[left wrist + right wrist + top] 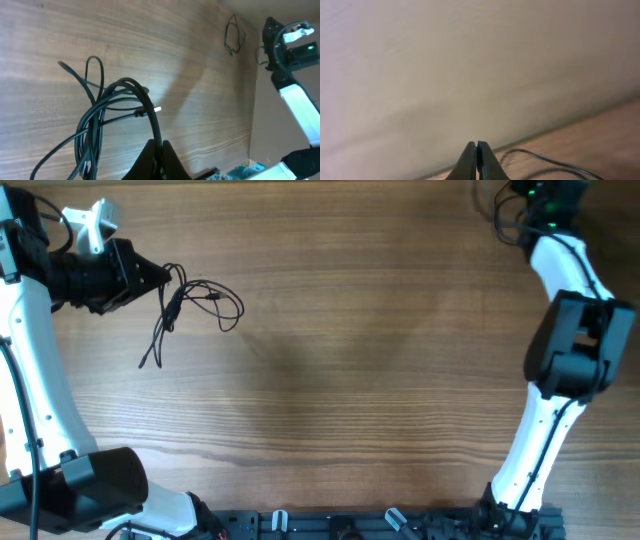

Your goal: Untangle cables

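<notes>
A tangle of thin black cables (176, 308) hangs above the wooden table at the far left, with a loose end trailing toward the front. My left gripper (165, 277) is shut on one strand at the top of that tangle. In the left wrist view the strand (150, 112) arches out of the bundle (95, 125) into the gripper (161, 145). A separate thin cable loop (234, 35) hangs at the far right corner. My right gripper (477, 146) is shut there, with that cable held between its tips. The thin cable (545, 161) hangs from it.
The right arm (575, 340) stands along the right edge of the table, and a pale wall (470, 65) fills its wrist view. The left arm's base (80, 485) sits at the front left. Black fixtures (380, 525) line the front edge.
</notes>
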